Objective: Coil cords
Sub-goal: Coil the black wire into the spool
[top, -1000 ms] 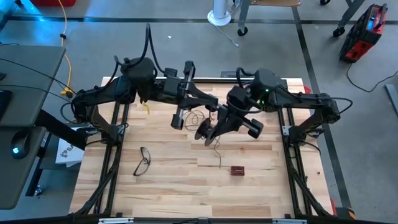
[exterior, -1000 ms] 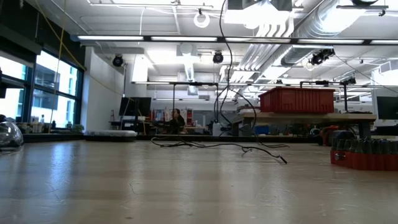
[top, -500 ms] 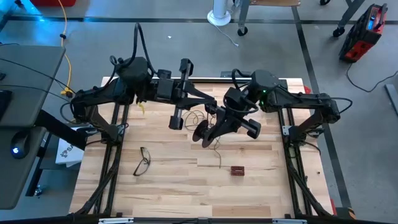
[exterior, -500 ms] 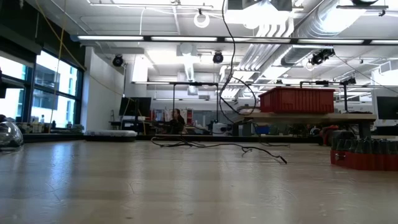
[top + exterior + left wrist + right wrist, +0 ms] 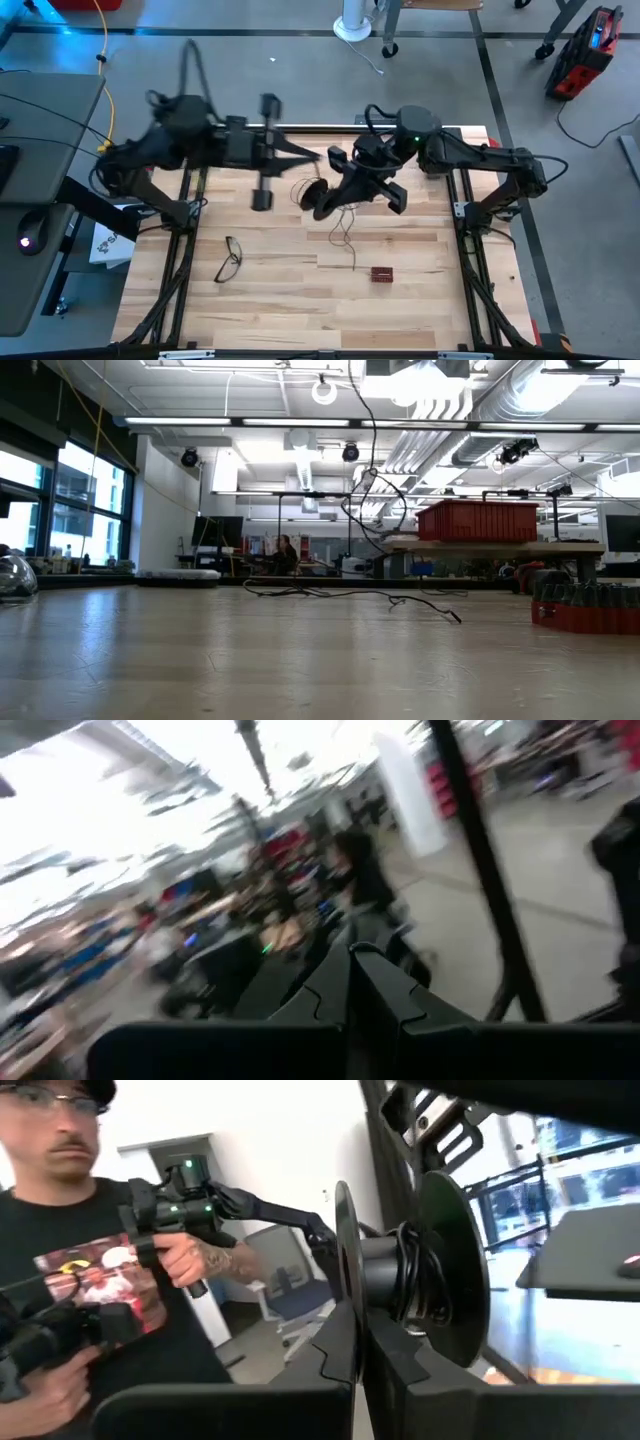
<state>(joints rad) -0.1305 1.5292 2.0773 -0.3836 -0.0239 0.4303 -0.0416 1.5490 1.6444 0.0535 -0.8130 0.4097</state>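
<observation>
The right pincer point(image 5: 322, 203) is gripping a small black reel point(image 5: 405, 1270) by one flat side, its fingers closed on it. A thin, limp wire point(image 5: 343, 235) is trailing from the reel down onto the table below the pincer; it likely tangles easily and is best held near the reel. The left pincer point(image 5: 318, 155) is hanging closed just beside it, holding the thin wire. Eyeglasses point(image 5: 230, 258) and a small red block point(image 5: 382, 273) are lying well apart, blocking nothing.

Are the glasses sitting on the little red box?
No, the glasses lie on bare table, well apart from the red box.
</observation>
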